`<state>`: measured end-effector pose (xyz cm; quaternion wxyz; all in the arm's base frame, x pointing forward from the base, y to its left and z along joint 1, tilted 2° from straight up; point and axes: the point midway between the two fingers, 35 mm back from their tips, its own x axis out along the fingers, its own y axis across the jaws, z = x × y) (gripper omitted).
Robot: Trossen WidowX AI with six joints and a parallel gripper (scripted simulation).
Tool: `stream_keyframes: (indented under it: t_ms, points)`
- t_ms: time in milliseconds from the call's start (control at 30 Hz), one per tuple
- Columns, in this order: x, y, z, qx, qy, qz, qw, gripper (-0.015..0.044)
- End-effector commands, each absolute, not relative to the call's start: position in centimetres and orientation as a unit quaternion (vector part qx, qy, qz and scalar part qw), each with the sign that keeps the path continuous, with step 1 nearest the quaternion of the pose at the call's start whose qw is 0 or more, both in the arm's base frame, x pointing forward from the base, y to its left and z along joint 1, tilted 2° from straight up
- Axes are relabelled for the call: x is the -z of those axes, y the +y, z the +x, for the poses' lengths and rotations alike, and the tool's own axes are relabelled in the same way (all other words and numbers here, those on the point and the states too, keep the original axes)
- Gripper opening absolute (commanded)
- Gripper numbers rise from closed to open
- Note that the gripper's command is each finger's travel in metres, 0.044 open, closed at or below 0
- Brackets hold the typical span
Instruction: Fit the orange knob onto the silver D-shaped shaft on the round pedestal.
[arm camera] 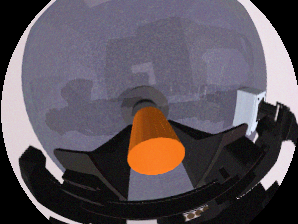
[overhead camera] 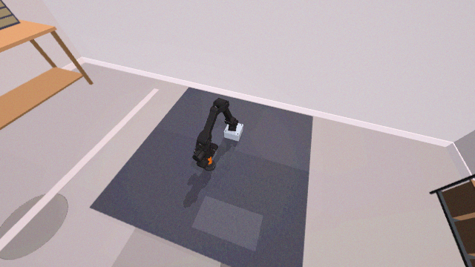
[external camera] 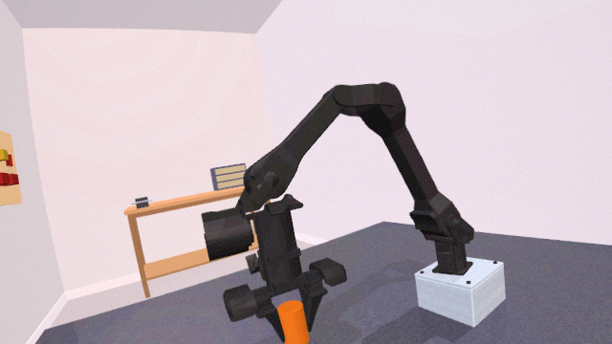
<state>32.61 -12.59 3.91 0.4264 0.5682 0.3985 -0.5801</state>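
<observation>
My gripper is shut on the orange knob, a plain cylinder held upright between the two black fingers. In the wrist view the knob's far end sits over the dark round pedestal, which also shows in the top view as a dark disc under the gripper. The silver shaft is partly hidden by the knob. I cannot tell how far down the knob sits. In the exterior view the knob's lower end is cut off by the frame edge.
The arm's white base block stands behind the gripper on the dark floor mat. A wooden shelf table stands far off by the wall. A dark rack is at the far right.
</observation>
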Motion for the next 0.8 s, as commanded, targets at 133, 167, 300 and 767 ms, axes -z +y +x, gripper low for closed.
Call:
stream_keyframes:
  t_ms: [133, 167, 300, 767]
  points:
    - [-4.41, -12.69, 32.77, 0.615, 0.337, 0.608, 0.372, 0.0000]
    - [-4.40, -12.70, 32.82, 0.617, 0.334, 0.610, 0.369, 0.0000]
    - [-4.28, -12.80, 33.05, 0.617, 0.334, 0.610, 0.369, 0.0000]
    - [-3.79, -12.74, 32.80, 0.617, 0.334, 0.610, 0.369, 0.0000]
